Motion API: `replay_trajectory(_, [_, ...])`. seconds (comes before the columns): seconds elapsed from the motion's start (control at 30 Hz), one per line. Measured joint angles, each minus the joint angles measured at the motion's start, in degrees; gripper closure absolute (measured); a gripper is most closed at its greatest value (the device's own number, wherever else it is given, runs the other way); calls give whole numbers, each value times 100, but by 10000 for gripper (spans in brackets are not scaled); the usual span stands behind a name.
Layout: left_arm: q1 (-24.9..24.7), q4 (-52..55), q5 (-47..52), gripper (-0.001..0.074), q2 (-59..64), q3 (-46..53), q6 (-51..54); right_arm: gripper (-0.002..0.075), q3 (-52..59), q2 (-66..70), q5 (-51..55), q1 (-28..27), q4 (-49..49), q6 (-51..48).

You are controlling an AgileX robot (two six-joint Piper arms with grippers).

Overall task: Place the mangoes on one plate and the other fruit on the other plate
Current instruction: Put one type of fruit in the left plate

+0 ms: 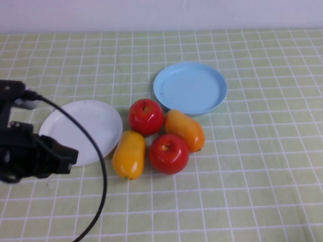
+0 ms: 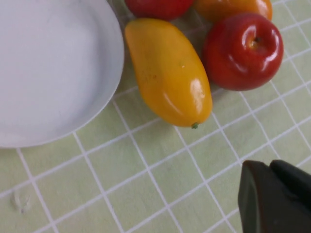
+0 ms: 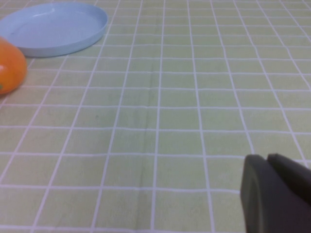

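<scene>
Two mangoes and two apples sit clustered on the checked tablecloth, between my white plate on the left and the blue plate farther right. No writing shows anywhere. My left gripper hovers near the white plate; my right gripper is low over bare cloth. Both are shut, holding nothing.

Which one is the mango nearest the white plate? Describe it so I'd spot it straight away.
Start at the white plate beside the left gripper; the right gripper sits apart over bare cloth. Right by that plate's rim lies the mango, oblong and orange-yellow. The apples next to it are round and red, and the other mango lies by the blue plate.
</scene>
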Motion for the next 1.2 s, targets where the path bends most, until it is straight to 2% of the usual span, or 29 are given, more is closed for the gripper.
replay_trajectory(0.33, [-2052,1784,707,734,2310,-2133,-1006,743,0,0,0,0,0,0])
replay_trajectory(0.47, [-2590,2177,1014,734,3116,-2889,-1146,742,0,0,0,0,0,0])
replay_trajectory(0.53, [-2692,2214,1080,721,3364,-3102,-1175,743,0,0,0,0,0,0])
replay_trajectory(0.63, [-2730,2182,1096,629,3583,-3233,-1188,743,0,0,0,0,0,0])
replay_trajectory(0.77, [-2730,2182,1057,349,3644,-3260,-1001,742,0,0,0,0,0,0])
replay_trajectory(0.87, [-2732,2136,806,143,3644,-3260,-413,742,0,0,0,0,0,0])
replay_trajectory(0.97, [-2754,2050,524,73,3644,-3260,-142,743,0,0,0,0,0,0])
replay_trajectory(1.2, [-2754,2012,63,67,3733,-3260,-4,743,0,0,0,0,0,0])
